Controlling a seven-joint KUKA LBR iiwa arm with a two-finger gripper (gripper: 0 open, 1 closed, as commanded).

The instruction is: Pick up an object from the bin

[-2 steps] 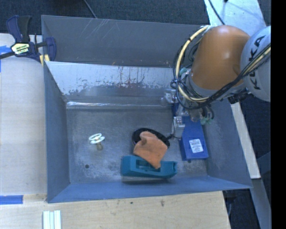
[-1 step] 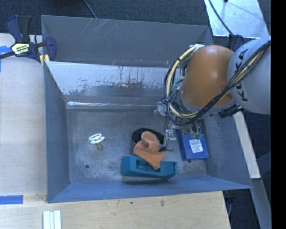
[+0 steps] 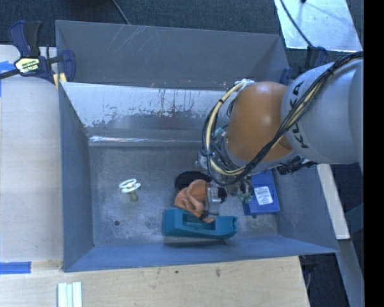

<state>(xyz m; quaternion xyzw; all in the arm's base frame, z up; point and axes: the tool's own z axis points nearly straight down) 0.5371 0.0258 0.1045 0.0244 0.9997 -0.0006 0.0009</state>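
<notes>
Camera view: claw beside tan lump, toward bin's six o'clock; grip state unreadable. Likely approach step; next needs closing, lifting.

Bin is taking up the middle of the frame. Arm is occupying the right side, with the hand hanging over the lower centre of the bin floor. Crumpled lump is lying just left of the hand. Long block is lying just below both, along the lower wall. Round flat piece is peeking out above the lump. Labelled pack is sitting right of the hand, under the arm. Small ring piece is lying alone, well apart at left.
</notes>
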